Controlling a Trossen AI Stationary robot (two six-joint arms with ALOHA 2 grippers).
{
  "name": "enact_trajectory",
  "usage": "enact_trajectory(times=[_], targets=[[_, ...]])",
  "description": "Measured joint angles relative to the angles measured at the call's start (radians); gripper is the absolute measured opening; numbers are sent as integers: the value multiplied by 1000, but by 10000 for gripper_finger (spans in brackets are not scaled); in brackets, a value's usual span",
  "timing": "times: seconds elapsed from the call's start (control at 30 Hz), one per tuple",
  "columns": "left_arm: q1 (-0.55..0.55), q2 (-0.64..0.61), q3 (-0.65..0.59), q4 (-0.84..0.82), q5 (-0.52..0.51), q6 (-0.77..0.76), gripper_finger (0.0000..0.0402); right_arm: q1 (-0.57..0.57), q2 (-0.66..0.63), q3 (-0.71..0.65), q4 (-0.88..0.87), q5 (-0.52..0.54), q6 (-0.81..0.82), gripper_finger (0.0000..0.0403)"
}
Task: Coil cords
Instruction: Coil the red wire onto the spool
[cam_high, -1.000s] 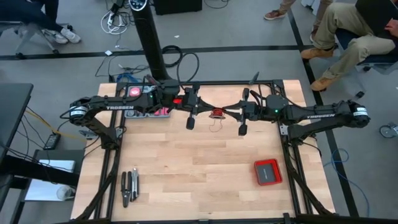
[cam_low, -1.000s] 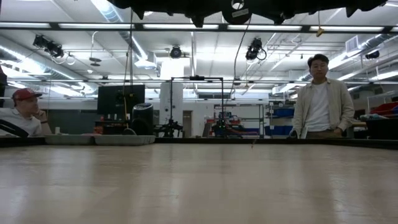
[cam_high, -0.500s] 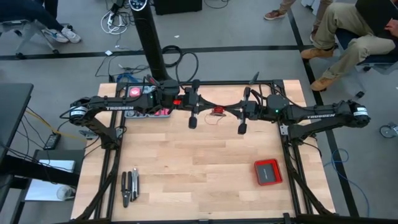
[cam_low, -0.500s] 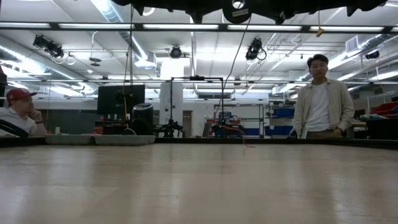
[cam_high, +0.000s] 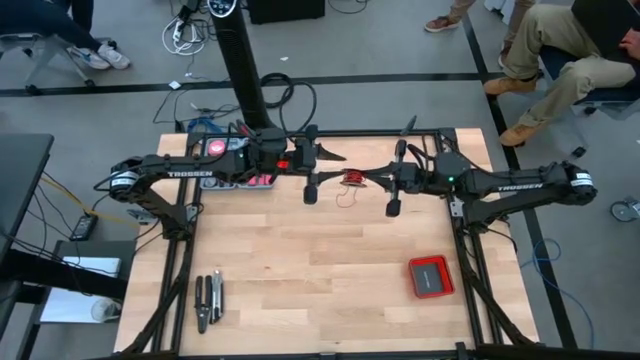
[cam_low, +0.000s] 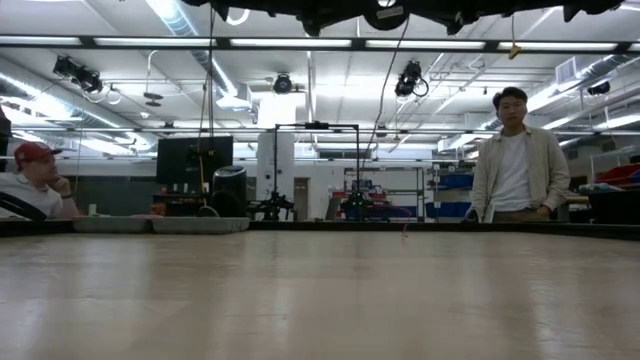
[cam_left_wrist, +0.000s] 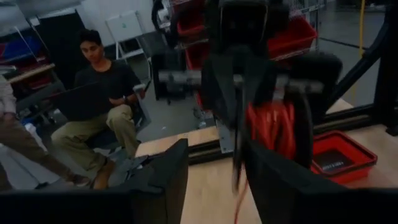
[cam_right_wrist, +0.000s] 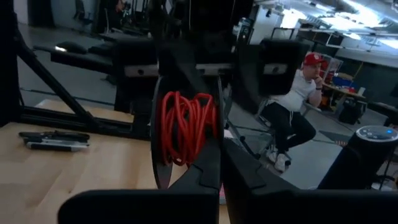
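The cord is a thin red wire wound in a small coil (cam_right_wrist: 186, 127) on a black spool, held up over the table's far middle (cam_high: 352, 179). A short loose end (cam_high: 345, 196) hangs below it. My right gripper (cam_high: 366, 178) comes level from the table's right and is shut on the spool. My left gripper (cam_high: 336, 164) stands level just left of the spool. It is open, and in the left wrist view its fingers (cam_left_wrist: 155, 186) are spread with the coil (cam_left_wrist: 270, 127) ahead of them, untouched. My right gripper pinches the spool by the edge of its black side disc (cam_right_wrist: 214, 163), between its two fingers. The fingers lie level and come from the table's right. The spool stands lifted clear of the table with the coil beside the fingertips, and the loose wire end hangs slack below.
A flat red square box (cam_high: 431, 276) lies at the near right of the wooden table (cam_high: 300, 260). Dark hand tools (cam_high: 208, 298) lie at the near left. A grey-blue tray with pink-red things in it sits at the far left. People stand and sit beyond the table.
My left gripper has opened and let go of the spool, staying in place. My right gripper has shut on the spool and now holds it alone. The coil has stayed at about the same spot above the table.
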Motion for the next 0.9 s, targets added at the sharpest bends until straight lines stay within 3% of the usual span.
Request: enact_trajectory(times=[0.33, 0.67, 0.9], targets=[[-7, 8, -7, -90, 22, -53, 162, 11, -112, 0, -27, 0, -33, 1], [-45, 105, -10, 14, 33, -179, 162, 14, -43, 0, 160, -1, -118, 0], [-46, 110, -10, 53, -64, -187, 162, 14, -13, 0, 239, -30, -125, 0]])
